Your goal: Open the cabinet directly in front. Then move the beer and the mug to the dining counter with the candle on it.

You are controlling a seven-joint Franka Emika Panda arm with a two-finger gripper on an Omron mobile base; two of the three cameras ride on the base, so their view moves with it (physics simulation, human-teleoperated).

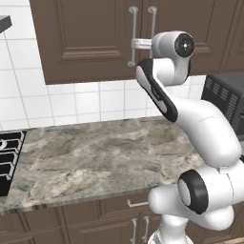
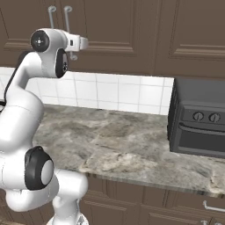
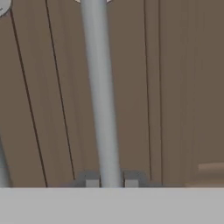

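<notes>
The dark brown cabinet (image 1: pixel 86 38) hangs on the wall above the counter with both doors shut. Its two silver bar handles (image 1: pixel 133 28) stand side by side at the middle seam. My gripper (image 1: pixel 135 44) is raised to handle height and points at the doors. In the hand view a silver handle bar (image 3: pixel 103 96) runs down between my two fingertips (image 3: pixel 92 182), which sit tight against its sides; my gripper (image 3: pixel 111 183) is shut on it. The beer and the mug are hidden. The dining counter and its candle are out of view.
A grey-brown stone counter (image 1: pixel 95 157) runs below the cabinet over brown drawers. A black toaster oven (image 2: pixel 197 118) stands on its right end, and a black stove grate (image 1: pixel 9 152) sits at its left end. White tiles (image 2: pixel 110 92) cover the wall.
</notes>
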